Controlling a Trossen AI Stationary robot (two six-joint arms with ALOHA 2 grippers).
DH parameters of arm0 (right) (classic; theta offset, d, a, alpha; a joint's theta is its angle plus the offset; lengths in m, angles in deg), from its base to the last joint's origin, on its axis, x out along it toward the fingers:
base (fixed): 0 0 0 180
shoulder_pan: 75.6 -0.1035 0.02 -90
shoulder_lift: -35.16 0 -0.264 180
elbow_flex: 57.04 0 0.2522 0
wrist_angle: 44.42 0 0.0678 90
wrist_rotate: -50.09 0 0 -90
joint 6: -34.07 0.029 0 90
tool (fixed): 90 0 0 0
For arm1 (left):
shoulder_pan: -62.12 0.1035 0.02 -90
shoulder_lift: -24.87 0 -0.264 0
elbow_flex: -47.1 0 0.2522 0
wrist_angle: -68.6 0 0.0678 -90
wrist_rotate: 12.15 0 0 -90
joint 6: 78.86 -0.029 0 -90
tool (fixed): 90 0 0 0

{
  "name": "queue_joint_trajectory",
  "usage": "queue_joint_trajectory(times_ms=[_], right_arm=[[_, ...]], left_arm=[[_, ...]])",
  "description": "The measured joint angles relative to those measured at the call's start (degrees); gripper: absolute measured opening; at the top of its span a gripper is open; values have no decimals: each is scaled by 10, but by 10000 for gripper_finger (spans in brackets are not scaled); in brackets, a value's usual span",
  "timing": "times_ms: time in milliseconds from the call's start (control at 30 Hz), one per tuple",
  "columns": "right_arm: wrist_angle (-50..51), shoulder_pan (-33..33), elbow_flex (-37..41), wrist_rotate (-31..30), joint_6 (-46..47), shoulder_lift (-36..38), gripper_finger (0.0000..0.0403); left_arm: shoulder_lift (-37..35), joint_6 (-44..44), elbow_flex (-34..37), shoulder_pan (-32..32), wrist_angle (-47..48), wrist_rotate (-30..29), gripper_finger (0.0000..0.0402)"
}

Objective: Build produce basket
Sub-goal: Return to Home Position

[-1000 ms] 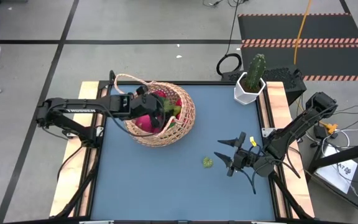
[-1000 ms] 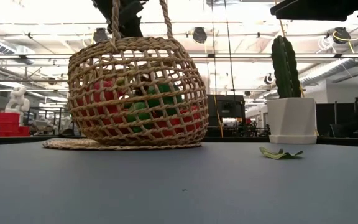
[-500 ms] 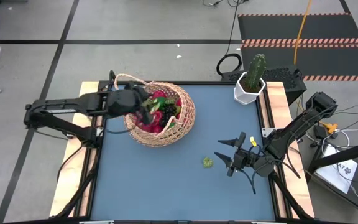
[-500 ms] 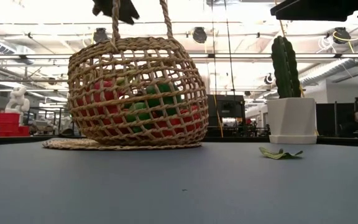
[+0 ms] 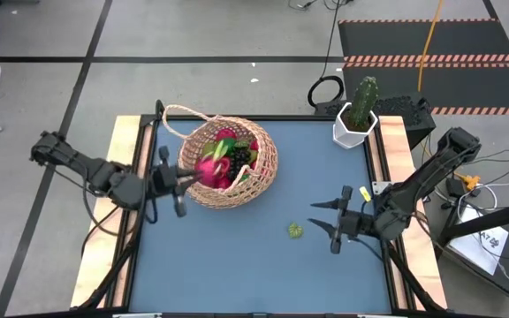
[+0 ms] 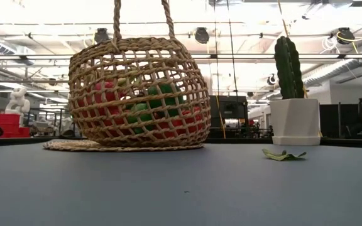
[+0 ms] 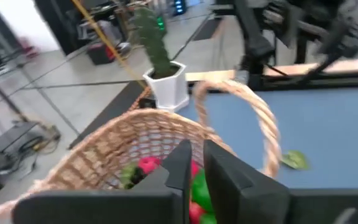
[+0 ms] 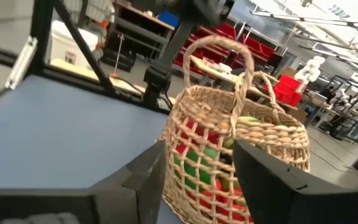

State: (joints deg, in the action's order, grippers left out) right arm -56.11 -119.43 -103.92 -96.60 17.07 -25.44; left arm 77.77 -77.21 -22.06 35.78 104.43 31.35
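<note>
The woven basket [image 5: 253,179] stands on a round mat at the table's far left, its loop handle [image 6: 141,19] upright. Produce [image 5: 222,160] fills it: pink, red, green and dark pieces. My left gripper [image 5: 186,177] hovers just outside the basket's left rim, pointing at it, shut and holding nothing; its wrist view shows the fingers [image 7: 180,163] close together before the basket [image 7: 104,152]. My right gripper [image 5: 319,218] hangs open above the table's right part, pointing at the basket [image 8: 247,143]. A small flat green piece [image 5: 295,230] lies on the table near its fingertips.
A white hexagonal pot with a cactus [image 5: 354,125] stands at the table's far right corner. The blue table top [image 5: 237,265] lies bare across the near half. Wooden rails [image 5: 394,150] border the left and right sides.
My left gripper has risen out of the basket and drawn back toward the table's left edge, leaving the low view; it now stands outside the rim. The pink fruit and the other produce stay in the basket. The basket has not shifted.
</note>
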Motion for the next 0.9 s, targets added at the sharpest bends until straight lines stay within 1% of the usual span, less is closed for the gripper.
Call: queue_joint_trajectory(times_ms=[133, 267, 333, 433, 500, 567, 667, 767, 833, 900], right_arm=[[5, -10, 0, 0, -4, 28, 150], [37, -21, 1, 1, -2, 53, 117], [47, -27, 7, 1, 1, 66, 100], [46, -33, 26, 1, 2, 87, 71], [44, -35, 42, 6, 4, 104, 51], [43, -35, 59, 30, 9, 124, 31], [34, -24, 85, 85, 12, 158, 6], [30, -8, 107, 118, 13, 194, 5], [28, 4, 120, 127, 13, 216, 4], [29, 16, 134, 138, 13, 235, 1]], left_arm=[[-19, -21, 63, -38, -57, -10, 24], [-42, -47, 127, -58, -133, -13, 7], [-58, -57, 152, -62, -169, 17, 3], [-81, -67, 186, -64, -216, 87, 5], [-93, -78, 207, -64, -247, 120, 9], [-100, -89, 228, -63, -281, 139, 10], [-108, -106, 263, -63, -321, 146, 5], [-116, -110, 297, -57, -359, 149, 3], [-122, -107, 316, -48, -385, 155, 6], [-126, -101, 332, -38, -400, 175, 10]])
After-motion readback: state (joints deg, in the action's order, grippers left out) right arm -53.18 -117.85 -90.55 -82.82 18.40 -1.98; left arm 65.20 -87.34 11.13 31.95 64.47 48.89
